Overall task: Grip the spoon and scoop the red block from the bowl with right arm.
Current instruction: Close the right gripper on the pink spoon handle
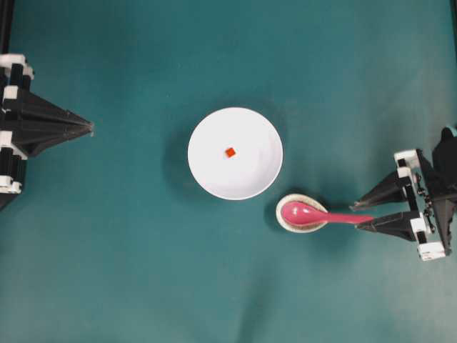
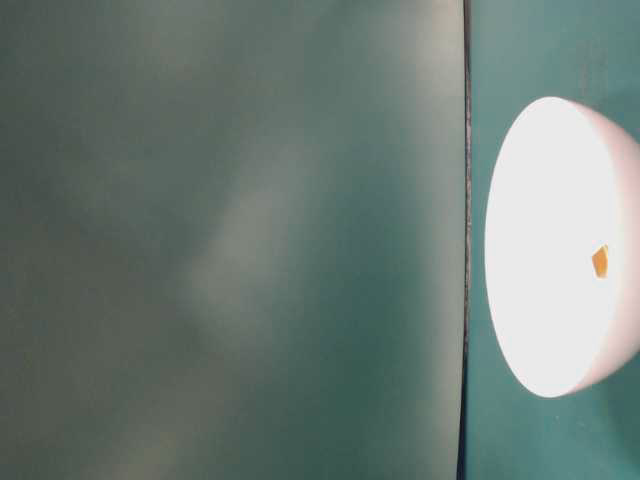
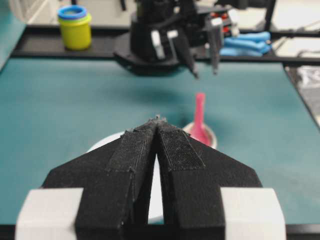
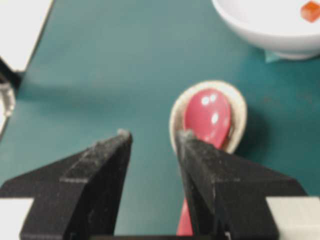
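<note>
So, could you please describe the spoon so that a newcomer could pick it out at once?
Start at the large white bowl in the middle of the green table. Just beside its lower right edge sits a small pale dish, and the spoon rests in it. It is the only glossy pink thing there, its handle pointing right.

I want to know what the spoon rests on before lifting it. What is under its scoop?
The spoon lies with its scoop in a small speckled dish; its handle sticks out past the rim. The dish floor beneath the scoop is covered.
</note>
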`<state>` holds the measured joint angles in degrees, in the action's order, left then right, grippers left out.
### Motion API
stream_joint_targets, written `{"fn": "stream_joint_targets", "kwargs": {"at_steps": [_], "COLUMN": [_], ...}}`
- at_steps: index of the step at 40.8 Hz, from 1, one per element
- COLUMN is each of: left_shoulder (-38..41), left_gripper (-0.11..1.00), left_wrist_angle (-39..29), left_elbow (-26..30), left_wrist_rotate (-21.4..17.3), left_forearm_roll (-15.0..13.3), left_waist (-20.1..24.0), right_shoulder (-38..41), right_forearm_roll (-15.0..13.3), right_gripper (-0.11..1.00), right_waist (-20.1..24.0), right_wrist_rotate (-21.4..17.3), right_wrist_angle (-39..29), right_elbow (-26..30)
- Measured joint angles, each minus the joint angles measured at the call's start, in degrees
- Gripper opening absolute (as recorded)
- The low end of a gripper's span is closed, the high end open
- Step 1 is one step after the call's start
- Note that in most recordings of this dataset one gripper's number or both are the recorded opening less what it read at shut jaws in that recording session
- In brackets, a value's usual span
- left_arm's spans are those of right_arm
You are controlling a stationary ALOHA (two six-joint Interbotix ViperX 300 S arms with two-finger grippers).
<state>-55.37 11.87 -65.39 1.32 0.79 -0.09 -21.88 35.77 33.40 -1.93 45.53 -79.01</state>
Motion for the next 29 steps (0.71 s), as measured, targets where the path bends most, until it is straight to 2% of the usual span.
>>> {"fn": "stream_joint_targets", "kwargs": {"at_steps": [6,12,15,19,29], "left_shoulder": [0.09,0.0,0.09,0.0,0.09], "left_gripper": [0.0,0.0,0.0,0.0,0.0], "left_wrist_angle": [0.0,0.0,0.0,0.0,0.0], "left_elbow": [0.0,0.0,0.0,0.0,0.0], "left_wrist_rotate": [0.0,0.0,0.0,0.0,0.0], "left_forearm_roll": [0.0,0.0,0.0,0.0,0.0], "left_waist": [0.0,0.0,0.0,0.0,0.0], "right_shoulder": [6.59,13.1,15.12,17.23,20.48], "right_forearm_roll": [9.49,18.37,21.09,22.41,23.29], "right_gripper": [0.48,0.49,0.49,0.49,0.49], "right_waist": [7.12,12.3,13.27,13.71,13.8], "right_wrist_rotate": [0.18,0.0,0.0,0.0,0.0], "right_wrist_angle": [6.33,8.96,9.32,9.4,10.02], "right_elbow": [-0.09,1.23,2.02,3.08,3.43]}}
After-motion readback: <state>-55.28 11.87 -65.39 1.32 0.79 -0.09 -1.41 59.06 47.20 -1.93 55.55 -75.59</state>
